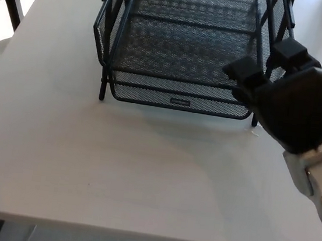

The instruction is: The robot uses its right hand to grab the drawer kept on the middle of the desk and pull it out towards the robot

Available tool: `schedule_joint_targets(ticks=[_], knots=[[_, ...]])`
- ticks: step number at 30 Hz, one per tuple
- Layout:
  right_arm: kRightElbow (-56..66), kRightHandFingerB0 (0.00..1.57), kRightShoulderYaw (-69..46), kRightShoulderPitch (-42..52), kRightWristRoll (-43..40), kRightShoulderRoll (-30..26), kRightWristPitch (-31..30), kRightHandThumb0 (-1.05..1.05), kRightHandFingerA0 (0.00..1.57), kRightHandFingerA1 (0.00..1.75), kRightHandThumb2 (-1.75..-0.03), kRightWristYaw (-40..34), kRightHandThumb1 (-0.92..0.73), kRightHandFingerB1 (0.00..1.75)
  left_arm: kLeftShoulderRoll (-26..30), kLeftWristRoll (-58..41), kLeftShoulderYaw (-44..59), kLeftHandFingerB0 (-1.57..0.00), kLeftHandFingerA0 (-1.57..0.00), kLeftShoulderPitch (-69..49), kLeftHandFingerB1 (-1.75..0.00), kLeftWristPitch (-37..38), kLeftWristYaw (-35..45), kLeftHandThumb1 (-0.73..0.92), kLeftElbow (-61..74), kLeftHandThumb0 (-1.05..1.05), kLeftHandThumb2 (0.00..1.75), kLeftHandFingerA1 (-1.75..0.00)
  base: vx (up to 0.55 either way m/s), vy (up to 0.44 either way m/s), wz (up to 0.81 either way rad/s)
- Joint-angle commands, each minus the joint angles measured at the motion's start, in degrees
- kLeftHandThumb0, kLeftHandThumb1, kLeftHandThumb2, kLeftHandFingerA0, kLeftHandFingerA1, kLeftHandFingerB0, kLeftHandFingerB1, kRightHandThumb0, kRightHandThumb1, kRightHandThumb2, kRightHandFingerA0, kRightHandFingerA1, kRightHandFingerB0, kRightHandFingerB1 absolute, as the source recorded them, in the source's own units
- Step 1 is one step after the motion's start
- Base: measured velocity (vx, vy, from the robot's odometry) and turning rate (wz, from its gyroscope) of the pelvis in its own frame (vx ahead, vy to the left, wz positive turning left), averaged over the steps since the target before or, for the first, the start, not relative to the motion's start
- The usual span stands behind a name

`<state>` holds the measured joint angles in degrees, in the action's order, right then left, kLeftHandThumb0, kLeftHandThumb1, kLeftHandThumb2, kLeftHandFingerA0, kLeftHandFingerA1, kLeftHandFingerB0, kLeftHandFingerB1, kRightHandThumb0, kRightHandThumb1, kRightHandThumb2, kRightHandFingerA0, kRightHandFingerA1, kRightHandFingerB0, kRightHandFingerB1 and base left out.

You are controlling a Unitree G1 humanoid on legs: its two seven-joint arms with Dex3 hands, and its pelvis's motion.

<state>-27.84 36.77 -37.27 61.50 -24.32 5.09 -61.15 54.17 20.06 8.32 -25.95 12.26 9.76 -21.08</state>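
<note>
A black wire-mesh drawer rack (106,61) stands at the far middle of the white desk (114,167). Its middle drawer (180,58) is a mesh tray whose front rail lies close above the bottom tray's front edge. My right hand (287,101), black and bulky, is at the rack's front right corner. Its fingers (243,72) are curled over the right end of the middle drawer's front rail. The back of the hand hides the contact itself. My left hand does not show.
A small label plate (179,102) sits on the bottom tray's front. The desk's near edge (136,230) runs along the bottom of the picture. A dark table leg (11,2) stands beyond the desk's left edge.
</note>
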Motion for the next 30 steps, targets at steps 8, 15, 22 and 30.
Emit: schedule_joint_targets(ticks=[8,15,22,30], knots=[[18.7,0.91,-7.8,14.9,3.8,-11.3,3.6,-0.47,0.93,0.96,-0.56,-4.3,-0.54,0.59,1.4,1.2,0.4,-0.63,-0.64,-0.2,-0.65,2.0,0.0,0.63,-0.7,-0.36,0.58,-0.94,0.00,0.000,0.00],[18.8,0.90,-9.6,16.5,5.5,-9.7,3.1,-0.49,0.93,0.99,-0.57,-3.7,-0.56,0.66,1.2,1.2,0.5,-0.61,-0.63,-0.4,-0.60,0.7,0.7,0.63,0.1,-0.38,0.59,-0.89,0.00,0.000,0.00],[18.2,0.86,-9.9,15.9,5.5,-7.6,4.2,-0.46,0.95,0.95,-0.57,-3.4,-0.54,0.52,1.0,1.3,0.4,-0.62,-0.62,-0.2,-0.62,1.1,0.4,0.64,-0.4,-0.37,0.58,-0.91,0.00,0.000,0.00],[25.9,0.06,-11.8,19.4,5.3,-5.6,-3.3,-0.90,0.06,0.27,-0.97,16.2,-0.55,0.19,1.0,1.6,0.1,-0.61,-0.62,0.0,-0.60,1.1,0.2,0.63,-1.0,-0.35,0.59,-0.86,0.00,0.000,0.00]])
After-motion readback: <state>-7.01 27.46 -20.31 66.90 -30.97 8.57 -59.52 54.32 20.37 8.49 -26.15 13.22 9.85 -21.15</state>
